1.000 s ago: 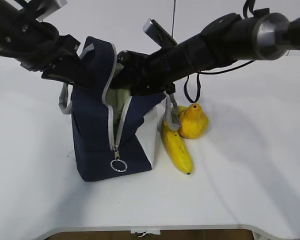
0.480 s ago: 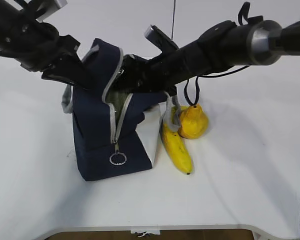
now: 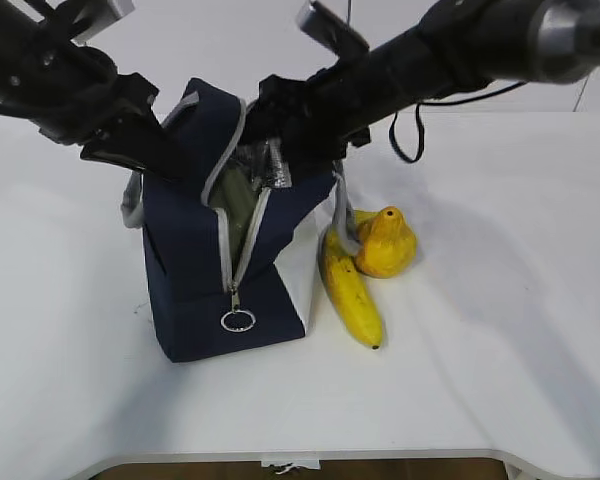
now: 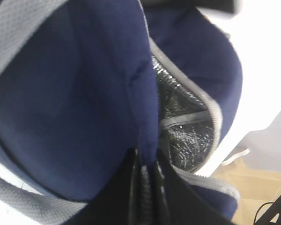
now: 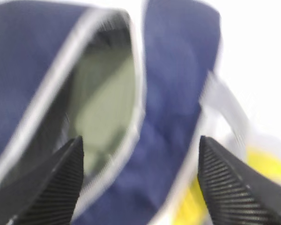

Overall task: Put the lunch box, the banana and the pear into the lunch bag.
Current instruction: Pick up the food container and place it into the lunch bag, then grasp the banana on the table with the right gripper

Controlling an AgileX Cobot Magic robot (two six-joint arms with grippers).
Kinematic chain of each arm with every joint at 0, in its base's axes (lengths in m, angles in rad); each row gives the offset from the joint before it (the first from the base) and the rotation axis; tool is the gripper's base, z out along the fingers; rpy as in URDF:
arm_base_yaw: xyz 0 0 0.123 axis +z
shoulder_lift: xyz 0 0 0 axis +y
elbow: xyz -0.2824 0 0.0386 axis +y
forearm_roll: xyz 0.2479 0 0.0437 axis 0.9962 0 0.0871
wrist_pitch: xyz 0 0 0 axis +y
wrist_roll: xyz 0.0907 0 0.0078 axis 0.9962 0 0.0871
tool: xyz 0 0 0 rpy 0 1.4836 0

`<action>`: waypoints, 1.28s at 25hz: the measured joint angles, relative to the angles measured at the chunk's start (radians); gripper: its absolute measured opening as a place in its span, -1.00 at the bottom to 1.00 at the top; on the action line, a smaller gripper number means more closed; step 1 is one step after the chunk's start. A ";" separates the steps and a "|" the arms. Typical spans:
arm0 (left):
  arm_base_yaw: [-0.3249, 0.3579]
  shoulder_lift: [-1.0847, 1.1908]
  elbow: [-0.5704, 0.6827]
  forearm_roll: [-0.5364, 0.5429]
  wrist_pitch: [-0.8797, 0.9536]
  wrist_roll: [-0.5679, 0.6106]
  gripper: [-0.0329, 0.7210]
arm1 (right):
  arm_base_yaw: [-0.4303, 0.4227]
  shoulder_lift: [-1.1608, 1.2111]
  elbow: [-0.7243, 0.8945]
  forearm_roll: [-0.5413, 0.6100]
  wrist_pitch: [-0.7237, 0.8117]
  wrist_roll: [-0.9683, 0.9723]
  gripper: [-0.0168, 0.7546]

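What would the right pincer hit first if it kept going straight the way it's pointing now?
Most likely the lunch bag: the open right pincer points at the bag's navy rim beside its open mouth, where the sage-green lunch box lid shows. Depth is blurred, so this is a guess.

The place looks like a robot test bench in a lab, though little of the room is visible. A plain white table (image 3: 500,380) fills the exterior view, two black robot arms reach over it, and a pale bare wall stands behind.
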 joint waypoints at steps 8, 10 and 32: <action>0.000 0.000 0.000 0.018 0.004 0.000 -0.88 | -0.010 -0.053 -0.158 -0.422 0.258 0.241 0.55; 0.000 0.000 0.000 0.023 0.008 0.000 -0.88 | -0.010 -0.054 -0.188 -0.468 0.323 0.267 0.55; 0.000 0.000 0.000 0.105 0.027 -0.011 -0.88 | -0.010 -0.404 0.139 -0.633 0.438 0.467 0.55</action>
